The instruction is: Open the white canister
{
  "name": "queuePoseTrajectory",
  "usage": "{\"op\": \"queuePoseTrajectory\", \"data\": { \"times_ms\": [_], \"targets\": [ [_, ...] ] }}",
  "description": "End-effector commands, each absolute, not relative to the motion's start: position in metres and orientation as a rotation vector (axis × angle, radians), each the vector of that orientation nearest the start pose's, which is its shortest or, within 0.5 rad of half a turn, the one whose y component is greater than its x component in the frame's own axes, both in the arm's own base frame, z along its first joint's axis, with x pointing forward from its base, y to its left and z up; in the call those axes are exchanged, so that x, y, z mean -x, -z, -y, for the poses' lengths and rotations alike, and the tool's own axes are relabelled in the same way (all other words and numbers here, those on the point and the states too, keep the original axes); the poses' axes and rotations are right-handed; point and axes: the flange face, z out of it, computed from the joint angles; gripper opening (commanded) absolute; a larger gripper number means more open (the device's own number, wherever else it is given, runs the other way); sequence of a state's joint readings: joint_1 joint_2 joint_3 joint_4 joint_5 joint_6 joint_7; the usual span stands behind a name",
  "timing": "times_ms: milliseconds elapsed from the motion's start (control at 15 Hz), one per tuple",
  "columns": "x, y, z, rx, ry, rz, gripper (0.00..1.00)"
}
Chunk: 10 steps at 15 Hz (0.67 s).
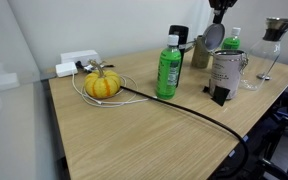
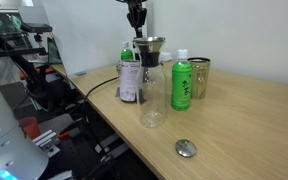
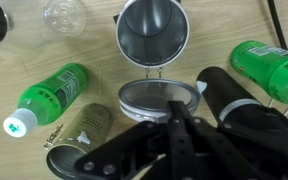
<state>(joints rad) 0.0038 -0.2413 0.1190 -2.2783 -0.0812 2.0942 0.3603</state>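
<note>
The white canister [image 1: 225, 72] stands upright at the far side of the table, and it also shows in an exterior view [image 2: 130, 80]. Its hinged lid [image 1: 214, 38] is flipped up and stands open. In the wrist view I look down into the canister's open mouth [image 3: 156, 97], with the shiny inside of the lid [image 3: 152, 35] behind it. My gripper [image 3: 176, 106] hangs straight above the canister [image 1: 220, 10] [image 2: 136, 14]. Its fingers are together and hold nothing, at the lid's top edge.
A green bottle [image 1: 168, 68] stands in front, and a second one [image 1: 232, 40] behind. An olive-gold tin [image 1: 200, 52], a glass carafe [image 2: 152, 92] and a dark cylinder [image 3: 234, 100] crowd the canister. A pumpkin [image 1: 102, 86] and a black cable [image 1: 174, 104] lie on the table. A loose round lid [image 2: 186, 148] lies near the edge.
</note>
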Motion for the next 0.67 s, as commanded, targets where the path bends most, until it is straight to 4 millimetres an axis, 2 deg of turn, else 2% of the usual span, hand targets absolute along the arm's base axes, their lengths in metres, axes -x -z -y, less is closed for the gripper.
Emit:
{"op": "queuePoseTrajectory", "data": {
  "times_ms": [0,600],
  "targets": [
    [-0.4814,-0.459,-0.0541,3.218,0.142,-0.286,0.0],
    [-0.4862,-0.458,-0.0619,3.221,0.168,-0.213,0.0]
  ]
}}
